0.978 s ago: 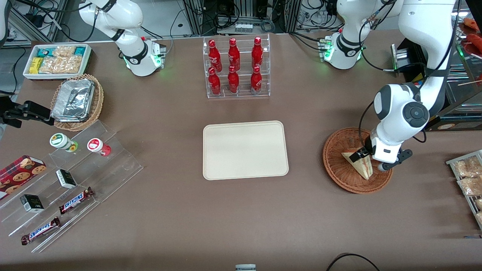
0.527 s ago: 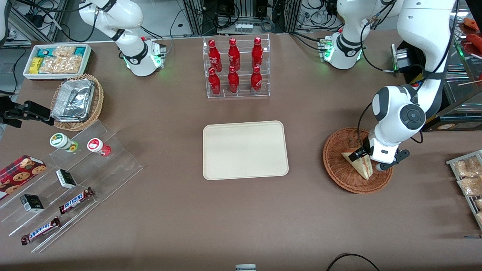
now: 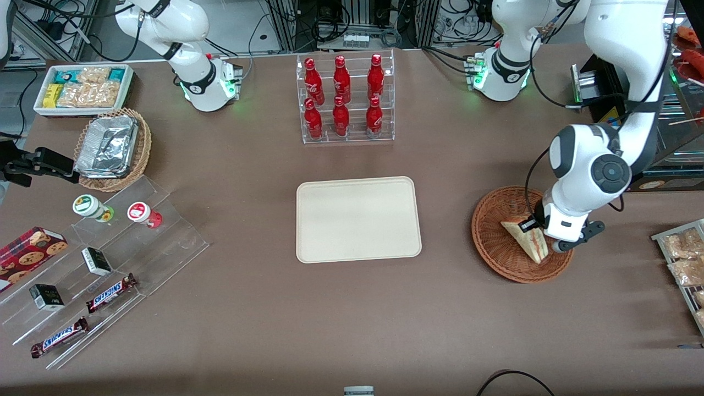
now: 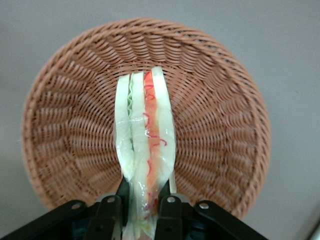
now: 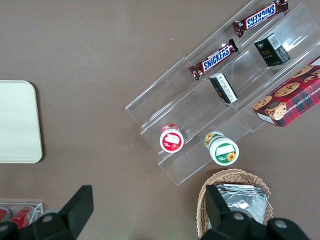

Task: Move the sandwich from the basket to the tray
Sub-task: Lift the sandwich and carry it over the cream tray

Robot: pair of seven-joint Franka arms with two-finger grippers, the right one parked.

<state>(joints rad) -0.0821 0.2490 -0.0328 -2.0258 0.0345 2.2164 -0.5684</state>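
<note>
Brown tabletop [image 3: 352, 308] fills my front view, with many small things on it. I see the basket [image 3: 495, 250] toward the working arm's end of the table, and the sandwich [image 3: 525, 237] is in it, inside the rim as I look from the front. The gripper [image 4: 141, 205] is clamped on the sandwich; in the wrist view the 2 dark fingers [image 4: 111, 212] press the bread from both sides near one end, and the cut edge with red, orange and green layers points out over the basket [image 4: 215, 125]. I cannot tell if the sandwich [image 4: 145, 145] touches the weave or hangs just above it.

The tray [image 3: 358, 219] lies flat near the middle of the table, well apart from the basket, with bare tabletop between them. Farther from the front camera than the tray stands a clear rack [image 3: 346, 99] with 6 red bottles [image 3: 341, 118]. Toward the parked arm's end I see a paler wicker basket [image 3: 142, 157] with a foil container [image 3: 107, 146], a white bin [image 3: 82, 88] of snack packets, and a clear stepped stand [image 3: 126, 264] with 2 small jars [image 3: 92, 207], chocolate bars [image 3: 110, 292] and a cookie box [image 3: 30, 252]. A wire shelf [image 3: 682, 269] of packets sits at the working arm's edge, near the basket.
</note>
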